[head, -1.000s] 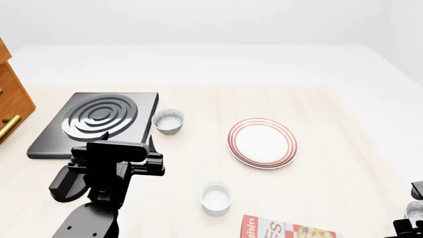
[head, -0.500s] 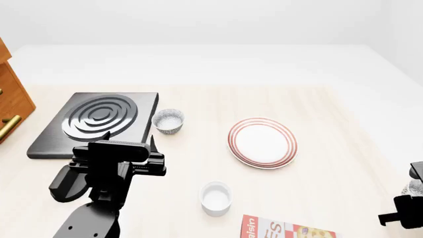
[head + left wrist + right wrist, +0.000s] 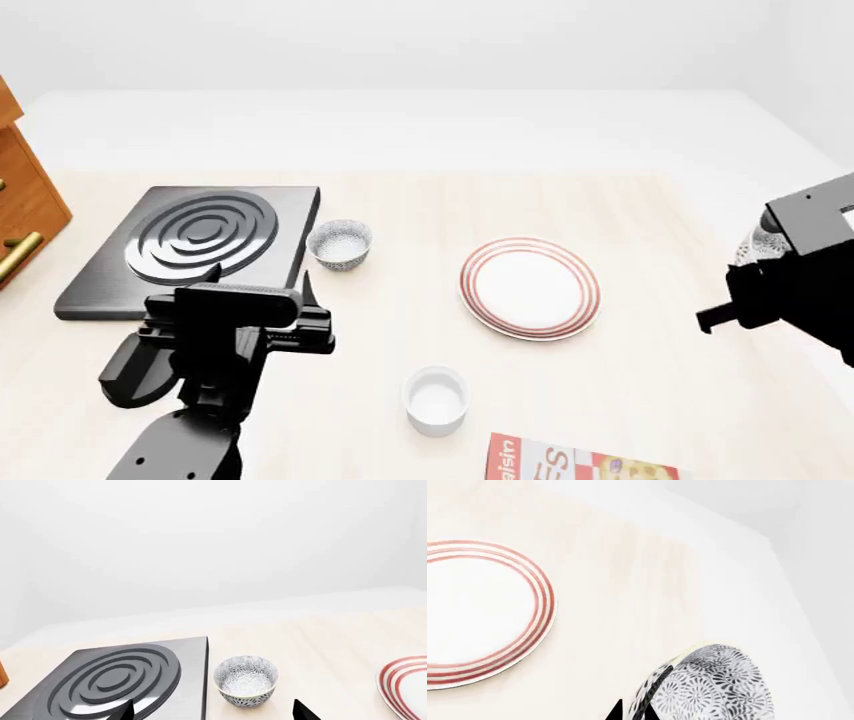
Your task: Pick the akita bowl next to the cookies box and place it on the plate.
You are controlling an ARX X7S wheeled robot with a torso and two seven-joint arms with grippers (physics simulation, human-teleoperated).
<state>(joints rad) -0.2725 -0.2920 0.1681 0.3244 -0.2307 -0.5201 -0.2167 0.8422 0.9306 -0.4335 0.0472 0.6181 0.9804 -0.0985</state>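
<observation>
My right gripper (image 3: pixel 747 268) has climbed from the bottom right corner of the head view to mid-height at the right edge, and it now sits level with the plate (image 3: pixel 530 288), off to that plate's right and apart from it. The akita bowl (image 3: pixel 766 240) has come up with it, clamped at the rim. It shows more of its speckled side than before, beside the black arm housing.
</observation>
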